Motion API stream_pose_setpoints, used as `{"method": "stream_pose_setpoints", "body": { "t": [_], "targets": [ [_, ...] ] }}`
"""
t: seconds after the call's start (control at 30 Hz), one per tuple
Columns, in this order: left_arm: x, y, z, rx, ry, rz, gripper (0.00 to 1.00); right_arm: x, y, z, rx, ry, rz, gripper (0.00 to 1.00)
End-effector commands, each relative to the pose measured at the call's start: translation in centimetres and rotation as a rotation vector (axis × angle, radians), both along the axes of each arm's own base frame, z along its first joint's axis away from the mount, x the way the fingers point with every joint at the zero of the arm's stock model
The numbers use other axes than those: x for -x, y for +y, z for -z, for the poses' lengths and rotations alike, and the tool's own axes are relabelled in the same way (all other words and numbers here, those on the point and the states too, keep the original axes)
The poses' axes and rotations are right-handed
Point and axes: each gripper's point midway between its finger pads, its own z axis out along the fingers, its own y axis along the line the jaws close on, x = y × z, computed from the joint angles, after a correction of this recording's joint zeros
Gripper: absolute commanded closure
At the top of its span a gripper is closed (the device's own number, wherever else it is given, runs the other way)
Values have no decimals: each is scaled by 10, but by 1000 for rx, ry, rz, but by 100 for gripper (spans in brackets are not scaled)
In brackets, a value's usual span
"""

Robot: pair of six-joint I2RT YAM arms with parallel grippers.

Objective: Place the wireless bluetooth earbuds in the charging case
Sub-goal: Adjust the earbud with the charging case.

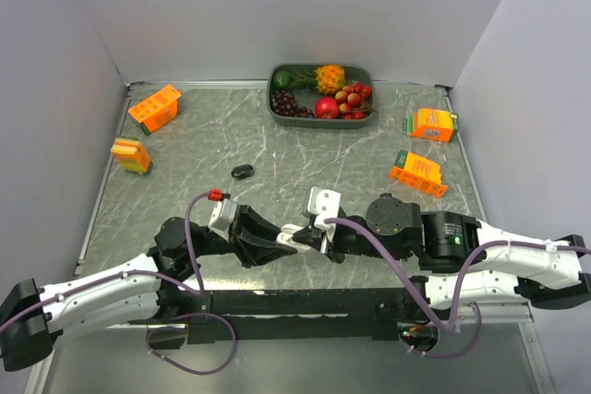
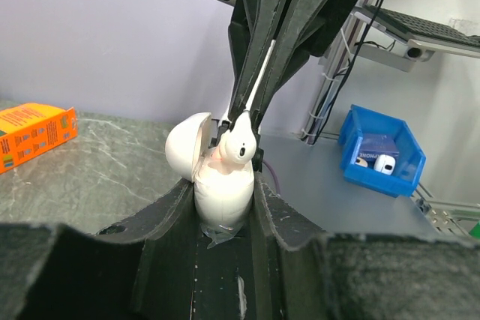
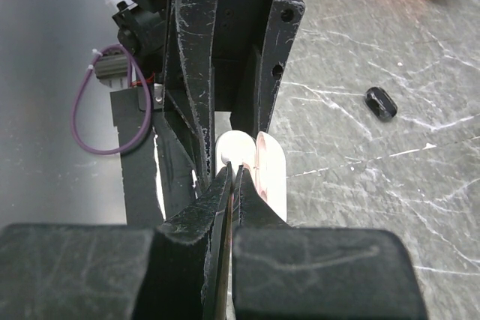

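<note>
My left gripper [image 1: 280,244] is shut on a white charging case [image 2: 223,192] and holds it upright above the table's near edge, with its lid [image 2: 186,142] hinged open to the left. My right gripper [image 1: 299,233] meets it from the right, its fingers shut on a white earbud [image 2: 240,145] that rests at the case's open top. In the right wrist view the shut right gripper [image 3: 235,172] points at the open case [image 3: 259,162]; the bud is hidden there. No other earbuds show on the table.
A small glossy black oval object [image 1: 243,172] lies on the marble table [image 1: 305,159], also in the right wrist view [image 3: 380,103]. A green fruit tray [image 1: 275,106] stands at the back. Orange cartons [image 1: 154,108] [image 1: 131,155] [image 1: 431,124] [image 1: 417,173] lie at both sides.
</note>
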Motion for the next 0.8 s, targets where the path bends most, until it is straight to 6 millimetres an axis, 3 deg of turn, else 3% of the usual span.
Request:
{"method": "stream_pose_setpoints", "body": {
  "t": [0.0,0.77],
  "targets": [
    [5,8,-26,98,-47,15,99,4,4,3,9,-20,-17,100],
    [13,7,-24,97,-61,58,99,0,5,21,102,-143,-15,100]
  ]
}}
